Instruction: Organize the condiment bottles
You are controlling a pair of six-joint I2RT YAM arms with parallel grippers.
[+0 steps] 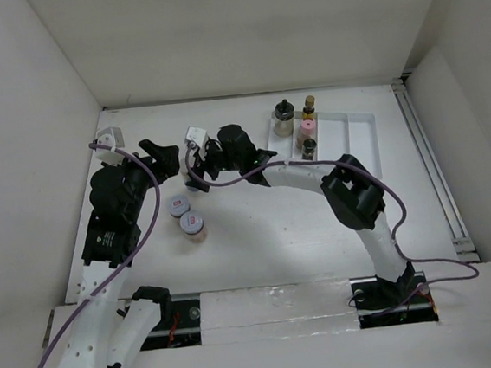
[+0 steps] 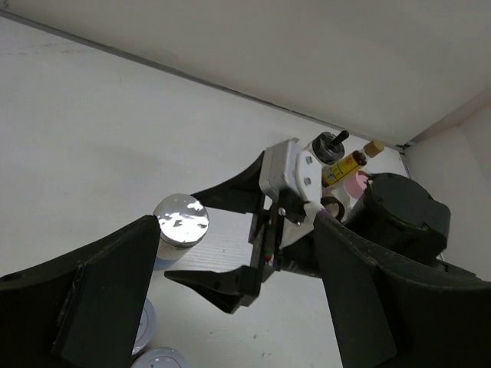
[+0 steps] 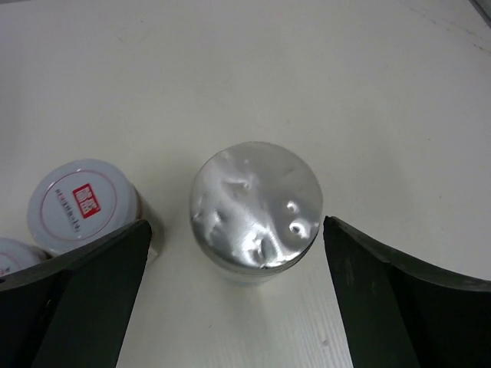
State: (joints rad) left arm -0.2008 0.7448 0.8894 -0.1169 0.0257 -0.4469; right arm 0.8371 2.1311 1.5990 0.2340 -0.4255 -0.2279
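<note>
A silver-lidded jar (image 3: 255, 203) stands on the table between the open fingers of my right gripper (image 3: 234, 228), not touched by either finger. It also shows in the left wrist view (image 2: 182, 218). In the top view my right gripper (image 1: 198, 180) hides it. Two jars with white lids and a red mark (image 1: 179, 206) (image 1: 192, 225) stand just in front of it. My left gripper (image 1: 168, 161) is open and empty, a little left of the right gripper. In the tray stand a black-lidded jar (image 1: 284, 117), a dark bottle with a yellow label (image 1: 308, 106), a pink-lidded jar (image 1: 308, 128) and a dark-lidded jar (image 1: 309, 147).
The white ridged tray (image 1: 345, 135) lies at the back right, its right half bare. White walls close the table at the back and both sides. A rail (image 1: 431, 166) runs along the right edge.
</note>
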